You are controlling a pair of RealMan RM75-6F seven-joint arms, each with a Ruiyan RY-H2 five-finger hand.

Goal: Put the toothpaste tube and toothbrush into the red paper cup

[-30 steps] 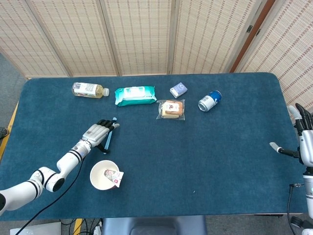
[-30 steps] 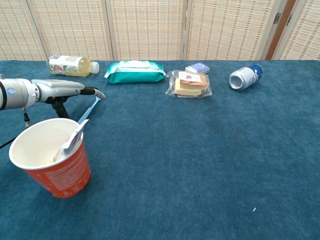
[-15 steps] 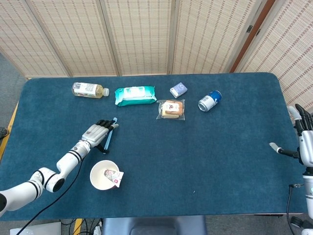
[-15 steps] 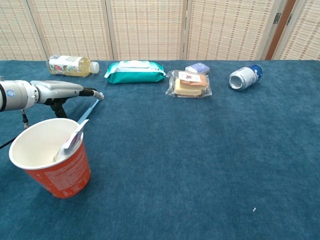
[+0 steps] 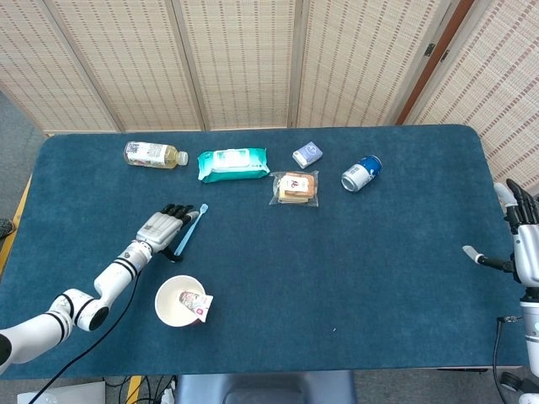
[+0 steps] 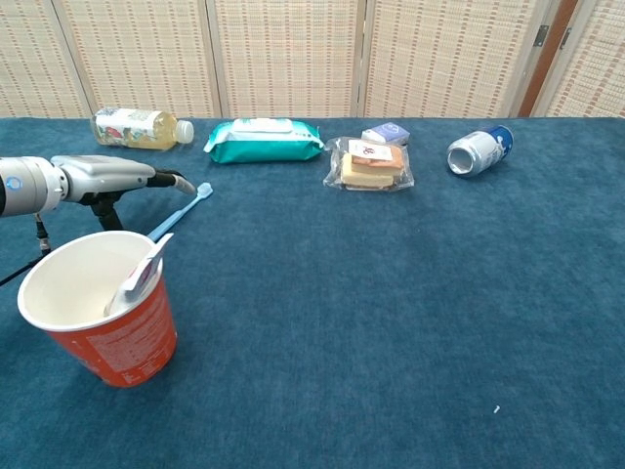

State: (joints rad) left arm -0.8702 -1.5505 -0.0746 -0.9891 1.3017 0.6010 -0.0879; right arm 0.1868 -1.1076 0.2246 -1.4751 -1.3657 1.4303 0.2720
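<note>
toothbrush (image 5: 189, 230) flat, left hand (image 5: 162, 229) beside, outstretched

Woven folding screens (image 5: 244, 59) behind table (image 5: 379, 278)

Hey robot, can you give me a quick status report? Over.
Left hand beside light blue toothbrush, grip unclear. Right hand open at table edge. Toothpaste tube already in red paper cup. Nothing between brush and cup.

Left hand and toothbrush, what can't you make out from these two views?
- Left hand on the toothbrush: neither view shows whether the fingers grip it or rest beside it.
- Toothbrush handle end: chest view, hidden behind the red paper cup.
- Toothpaste tube: lower part hidden inside the cup; its print is too small to read.
</note>
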